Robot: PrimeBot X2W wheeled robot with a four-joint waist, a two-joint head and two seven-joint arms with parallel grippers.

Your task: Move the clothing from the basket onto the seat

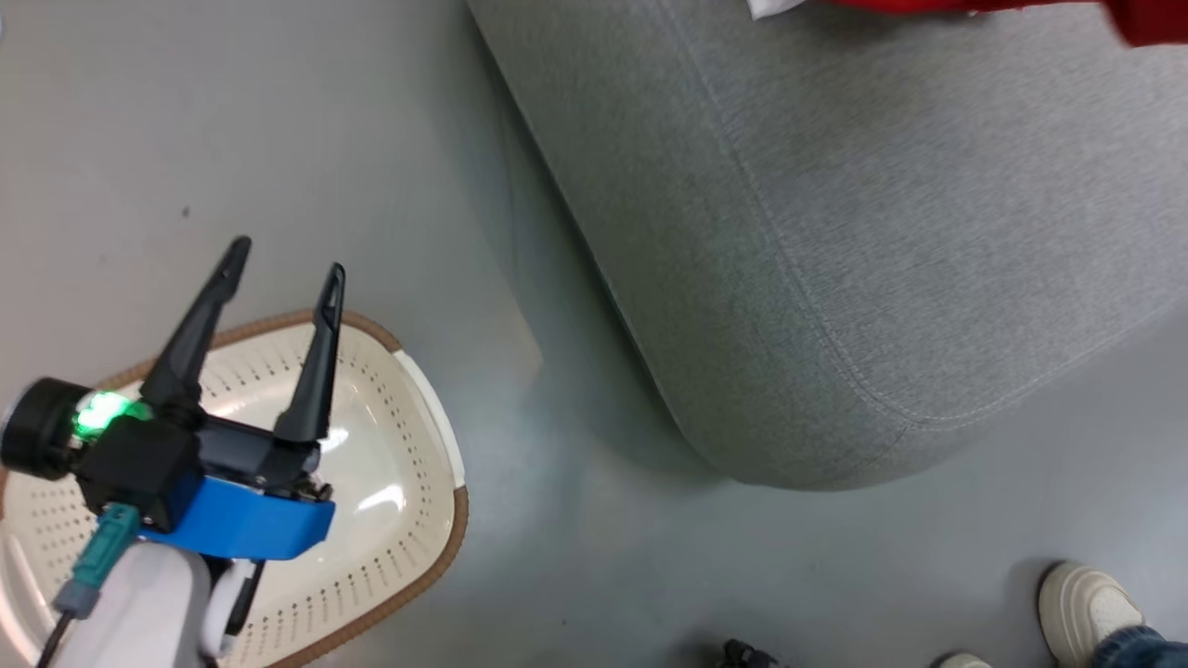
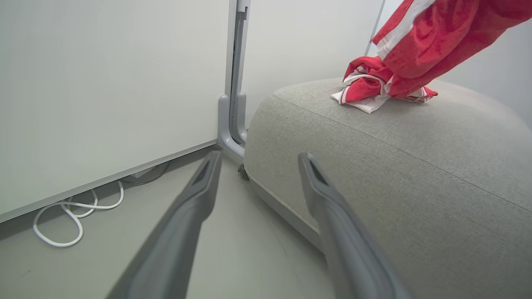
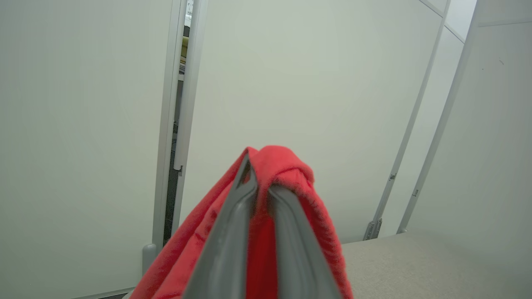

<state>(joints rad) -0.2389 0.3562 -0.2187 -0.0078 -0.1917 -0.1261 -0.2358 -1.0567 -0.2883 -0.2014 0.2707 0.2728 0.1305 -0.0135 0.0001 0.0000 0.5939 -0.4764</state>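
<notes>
The cream basket [image 1: 394, 557] with its brown rim stands on the floor at the lower left, its inside bare. My left gripper [image 1: 289, 256] hangs open above it with nothing between its fingers [image 2: 195, 207]. The grey seat [image 1: 882, 232] stretches to the right. One red garment of the clothing [image 2: 365, 85] lies crumpled on the seat [image 2: 415, 166]. A second red garment [image 2: 440, 37] with a white stripe hangs above it, its lower end reaching the crumpled one. My right gripper [image 3: 259, 178] is shut on red fabric [image 3: 291, 166], above the seat [image 3: 436, 261]. Red cloth [image 1: 1151, 23] shows at the head view's top edge.
A person's pale shoes [image 1: 1086, 608] stand on the floor at the lower right, close to the seat's corner. White wall panels [image 2: 104, 104] and a grey post [image 2: 235, 83] rise behind the seat. A white cable [image 2: 75, 216] lies coiled along the wall's foot.
</notes>
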